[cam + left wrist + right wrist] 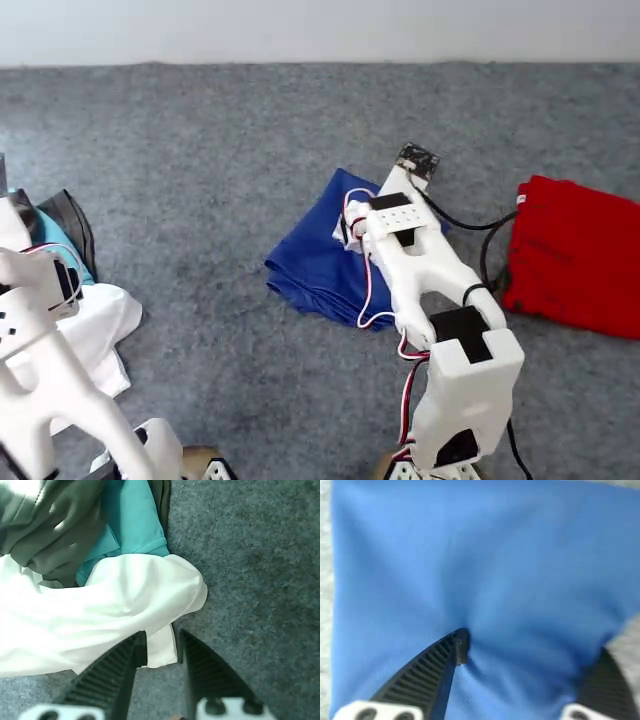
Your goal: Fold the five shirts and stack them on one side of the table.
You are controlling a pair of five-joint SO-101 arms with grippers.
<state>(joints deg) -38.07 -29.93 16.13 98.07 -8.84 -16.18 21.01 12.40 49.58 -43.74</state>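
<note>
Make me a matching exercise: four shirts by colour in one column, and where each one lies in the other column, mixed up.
A. blue shirt
B. red shirt
C. white shirt
D. teal shirt

1. at the left gripper tips
2. between the white shirt and dark cloth
3. under the right gripper
4. alone on the table, right side

Pairs: A-3, B-4, C-1, D-2.

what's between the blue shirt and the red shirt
High view: a strip of grey table cover lies between the blue shirt and the red shirt, crossed by a black cable.
</note>
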